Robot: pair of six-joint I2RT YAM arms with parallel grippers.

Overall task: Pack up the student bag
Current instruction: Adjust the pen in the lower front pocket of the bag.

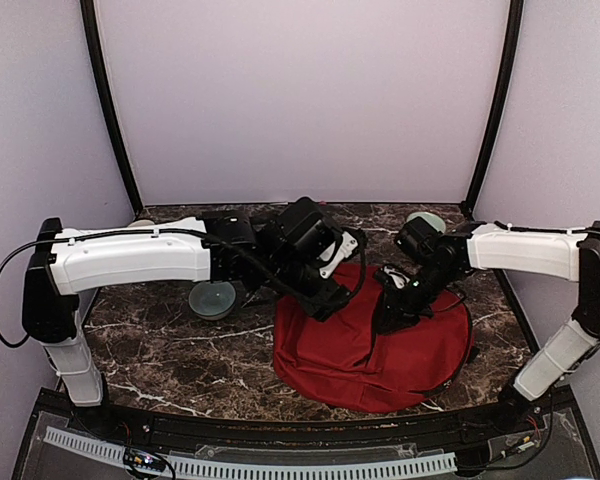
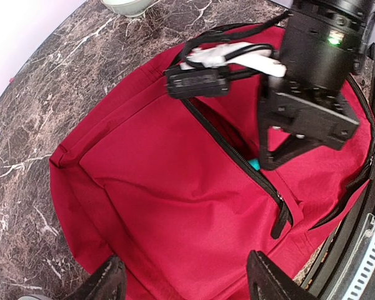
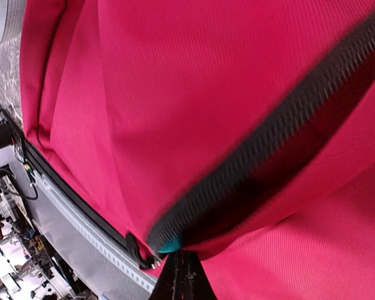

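The student bag [image 1: 380,350] lies flat on the marble table, dark red, with a black zipper [image 2: 234,153] standing open across its front. Something teal [image 2: 254,164] shows inside that opening. My left gripper [image 2: 184,265] hangs open above the bag's front panel [image 2: 169,181] and touches nothing. My right gripper [image 1: 388,318] is shut, with its tips [image 3: 182,257] at the lower lip of the zipper opening [image 3: 269,137], right by the teal thing [image 3: 172,244]. Whether fabric is pinched between them does not show. A black zipper pull [image 2: 281,219] lies near the opening's end.
A grey-green bowl [image 1: 212,298] sits on the table left of the bag, under the left arm. A second pale bowl [image 1: 425,220] stands at the back right. The table's black front rail [image 1: 280,440] runs close to the bag's near edge.
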